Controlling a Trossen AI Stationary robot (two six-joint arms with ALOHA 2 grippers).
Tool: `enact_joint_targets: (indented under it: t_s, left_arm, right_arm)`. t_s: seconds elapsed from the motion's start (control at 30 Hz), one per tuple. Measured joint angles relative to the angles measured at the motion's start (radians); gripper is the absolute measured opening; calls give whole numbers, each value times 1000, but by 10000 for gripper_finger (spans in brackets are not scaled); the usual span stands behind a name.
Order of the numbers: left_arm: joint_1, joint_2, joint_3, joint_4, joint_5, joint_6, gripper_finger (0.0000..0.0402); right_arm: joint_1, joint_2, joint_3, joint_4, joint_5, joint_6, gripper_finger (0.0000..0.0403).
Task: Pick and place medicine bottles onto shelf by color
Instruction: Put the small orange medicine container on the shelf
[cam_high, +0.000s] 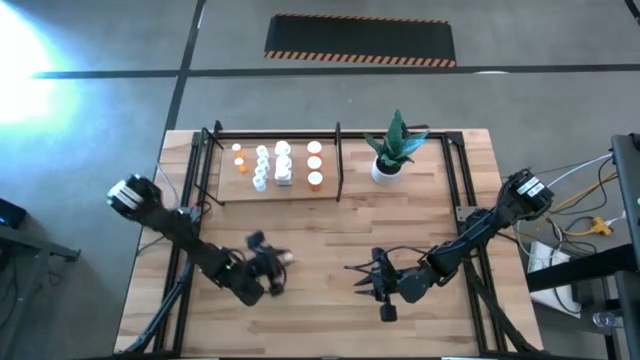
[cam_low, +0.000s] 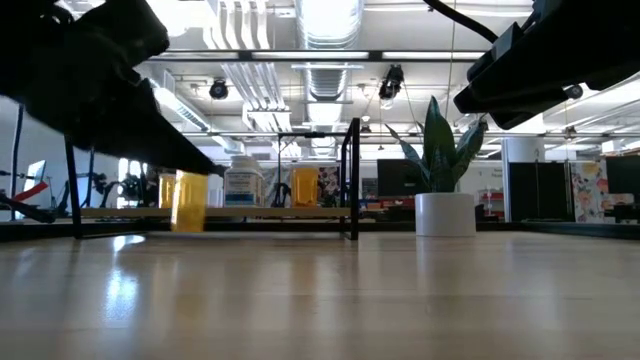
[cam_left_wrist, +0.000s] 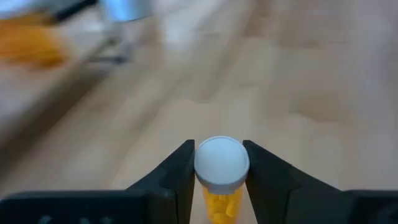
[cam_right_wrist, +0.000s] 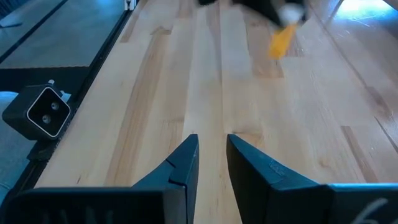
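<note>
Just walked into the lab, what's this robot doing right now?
The left claw is closed on a small orange medicine bottle with a white cap, near the front of the wooden table. Several white and orange bottles already stand on the black-framed light-wood shelf at the back. The right claw waits over bare table, holding nothing.

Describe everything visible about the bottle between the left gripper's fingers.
The orange bottle is a small cylinder of clear orange plastic with a round white cap, yellow pills showing inside. It sits between the left gripper's two dark fingers, which press the sides of the cap. The high view places it over the table's front left, short of the shelf.
</note>
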Motion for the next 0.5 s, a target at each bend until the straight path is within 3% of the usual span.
enact_joint_targets:
  t_s: [0.13,0.23,0.37,0.5]
  left_arm:
    - [5,-193,24,-464,-108,-283,102]
    - [33,-326,24,-696,-177,-472,102]
    - [116,-452,-6,-810,-212,-571,102]
    - [233,-499,-16,-858,-211,-587,100]
  right_arm:
    - [0,0,0,0,0,0,73]
    - [0,0,0,0,0,0,68]
    - [0,0,0,0,0,-1,70]
    - [0,0,0,1,0,-1,74]
